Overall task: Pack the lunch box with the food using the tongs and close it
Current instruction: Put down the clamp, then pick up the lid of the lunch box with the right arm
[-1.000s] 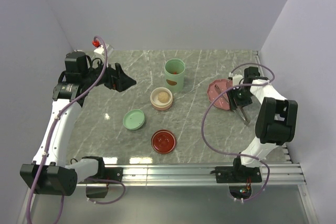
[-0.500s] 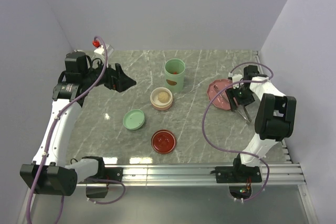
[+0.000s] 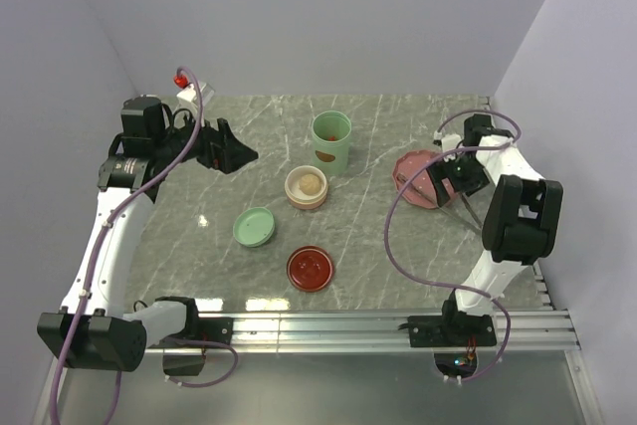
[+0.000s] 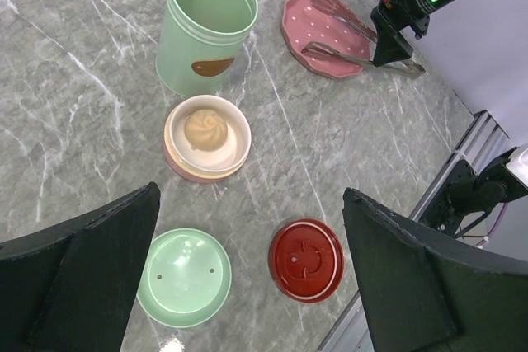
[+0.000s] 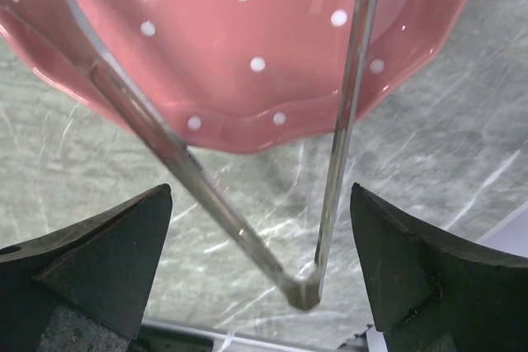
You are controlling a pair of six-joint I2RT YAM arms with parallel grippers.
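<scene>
The silver tongs (image 5: 165, 154) lie loose, their tips on the pink dotted plate (image 5: 247, 55) and their joined end on the table. My right gripper (image 5: 261, 197) hangs just above that joined end, open, its fingers on either side and clear of the arms. The plate (image 4: 305, 18) shows no food on it. The lunch box is in parts: a green canister (image 3: 330, 140), a pink bowl (image 3: 307, 187) holding a pale bun (image 4: 205, 128), a green lid (image 3: 255, 227) and a red lid (image 3: 311, 268). At the far left, raised over the table, my left gripper (image 4: 250, 195) is open and empty.
The side wall and the table's right edge run close behind my right arm (image 3: 518, 216). An aluminium rail (image 3: 348, 323) lines the near edge. Marble tabletop (image 3: 378, 236) lies between the lids and the plate.
My right gripper has opened wider and drawn back a little toward the far right. The tongs stay on the plate. The left arm has not moved.
</scene>
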